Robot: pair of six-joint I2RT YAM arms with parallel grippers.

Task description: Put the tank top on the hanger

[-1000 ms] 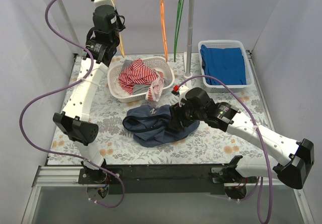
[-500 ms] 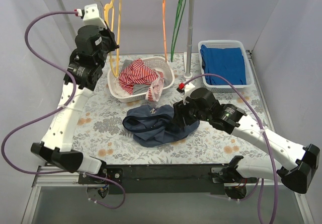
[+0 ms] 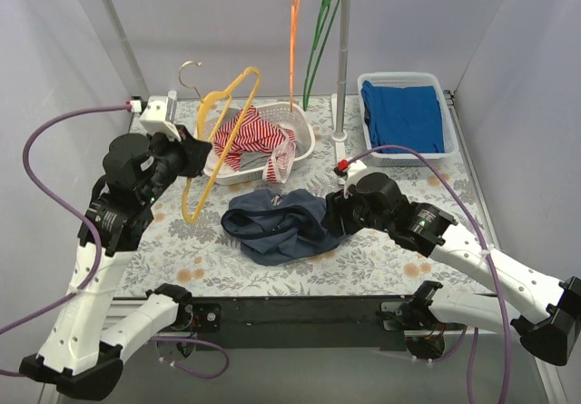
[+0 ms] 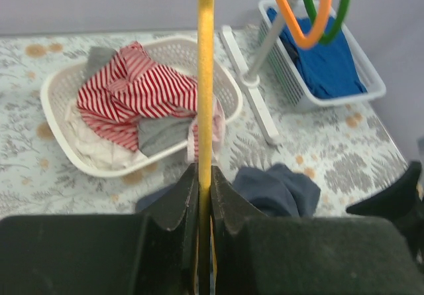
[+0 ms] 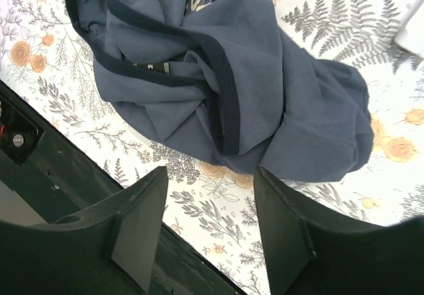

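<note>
The navy tank top (image 3: 277,225) lies crumpled on the floral table mat, also filling the right wrist view (image 5: 218,83). My left gripper (image 3: 188,156) is shut on the yellow hanger (image 3: 222,132), holding it tilted in the air left of the tank top; in the left wrist view the hanger (image 4: 205,76) runs up from between the closed fingers (image 4: 228,195). My right gripper (image 3: 332,213) is open and empty, hovering at the tank top's right edge; its fingers (image 5: 142,222) frame bare mat just beside the cloth.
A white basket (image 3: 304,132) holds a red-and-white striped garment (image 3: 254,136). A second basket (image 3: 445,104) at back right holds blue cloth (image 3: 402,113). Orange (image 3: 294,32) and green (image 3: 318,41) hangers hang on the rack, whose post (image 3: 342,59) stands behind.
My left arm has taken the yellow hanger off the rail and swung it down and forward, towards the tank top. My right gripper has shifted slightly right, off the cloth.
</note>
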